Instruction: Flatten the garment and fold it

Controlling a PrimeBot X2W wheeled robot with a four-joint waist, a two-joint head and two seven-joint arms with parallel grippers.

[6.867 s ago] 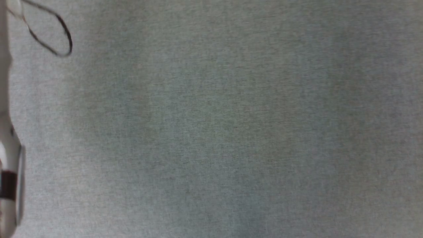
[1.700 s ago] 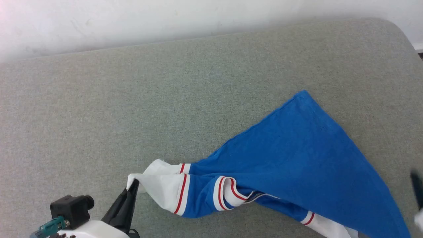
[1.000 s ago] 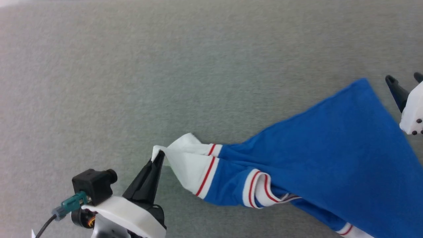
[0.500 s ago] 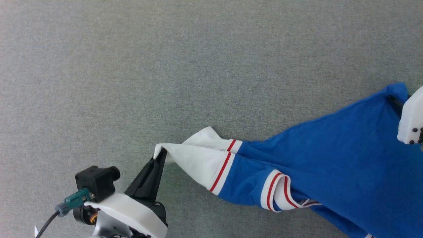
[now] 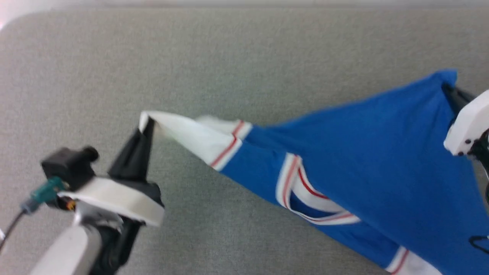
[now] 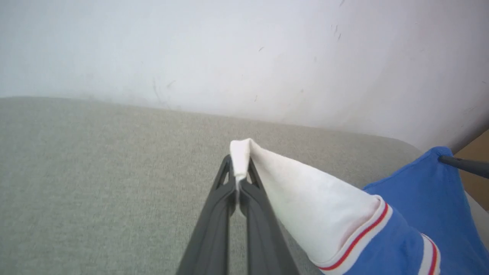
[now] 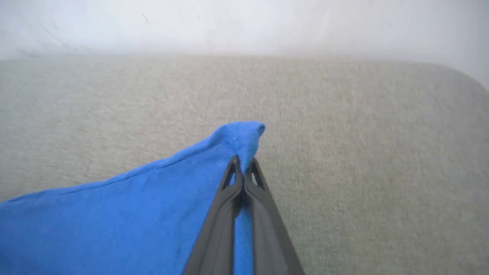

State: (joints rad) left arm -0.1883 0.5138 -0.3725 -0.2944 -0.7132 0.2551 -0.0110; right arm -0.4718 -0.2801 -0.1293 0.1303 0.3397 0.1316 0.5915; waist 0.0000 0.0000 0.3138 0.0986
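Right, claws first. Left claw (image 6: pixel 238 173) is clamped on the tip of a white sleeve (image 6: pixel 305 198); a bit of cloth pokes up past the fingertips, so the bite looks solid. Right claw (image 7: pixel 241 170) is clamped too, on a blue corner of the shirt (image 5: pixel 382 152), probably a hem corner, with a nub of fabric sticking out above the tips. No gap between the fingers on either side beyond the cloth itself.

Outward from there: the two grips sit well apart, left one low-left in the head view, right one at the far right edge. Shirt spans between them like a sling, top edge pulled fairly straight. It's held up off the grey cushion (image 5: pixel 229 57), as far as I can judge from the shadow under it. Striped collar (image 5: pixel 285 179) sags open mid-span. Lower part of the shirt runs out of the bottom right of the head view, so can't tell if it touches the cushion there. White wall (image 6: pixel 229 46) sits just behind the cushion's far edge.

Progress, my read: early. Both corners are picked, and that's about all that's done. Shirt isn't flat: the grips are sleeve against hem, so the body hangs skewed and bunched near the sleeve. No fold made yet. Left to do: lay it down spread out, smooth body and both sleeves, then all the folding. Plenty of bare cushion to work on.
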